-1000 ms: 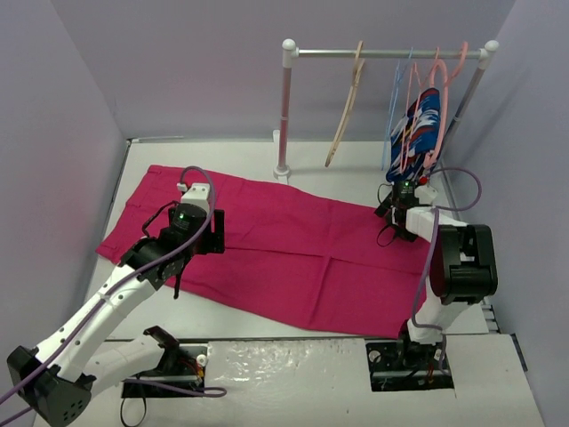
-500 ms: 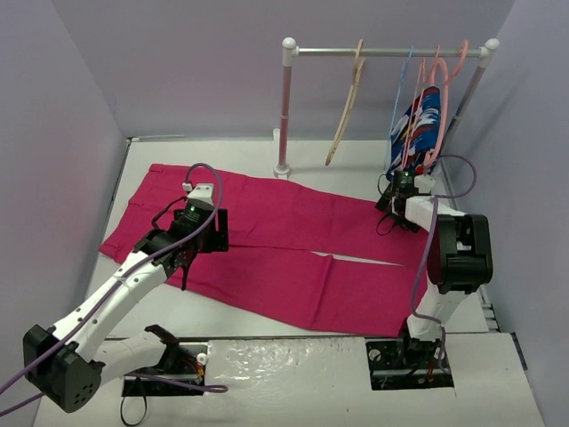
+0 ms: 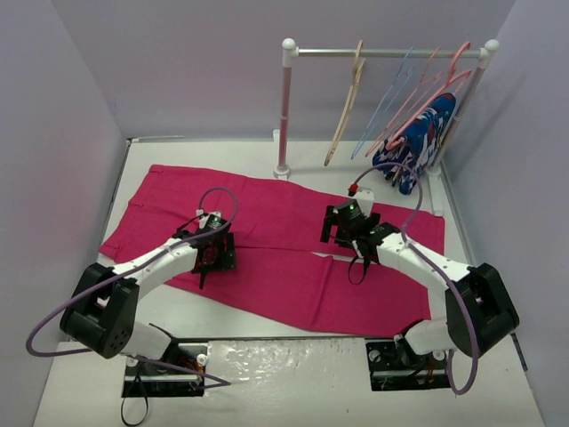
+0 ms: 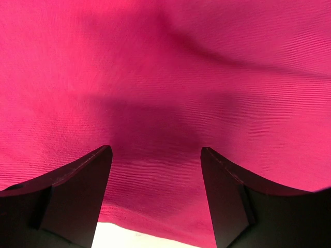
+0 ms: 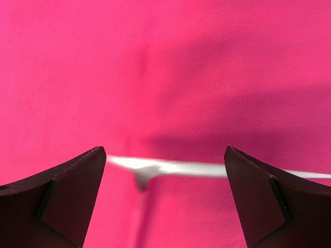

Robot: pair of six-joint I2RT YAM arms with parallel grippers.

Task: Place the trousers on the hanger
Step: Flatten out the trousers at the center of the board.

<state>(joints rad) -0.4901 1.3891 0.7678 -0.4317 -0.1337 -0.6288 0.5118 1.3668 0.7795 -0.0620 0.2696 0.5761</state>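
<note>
Both jaws gape empty, left gripper (image 4: 155,155) and right gripper (image 5: 164,154) low over the trousers (image 3: 276,209), tips maybe grazing the cloth, hard to tell.

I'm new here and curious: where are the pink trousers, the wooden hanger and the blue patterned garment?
trousers (image 3: 284,222): top external view, middle of the far leg.
hanger (image 3: 347,111): top external view, its beige shoulder.
blue patterned garment (image 3: 418,133): top external view, its middle.

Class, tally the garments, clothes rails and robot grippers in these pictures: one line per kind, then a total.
Garments: 2 (trousers, blue patterned garment)
Clothes rail: 1
Grippers: 2 (left gripper, right gripper)
Total: 5
</note>
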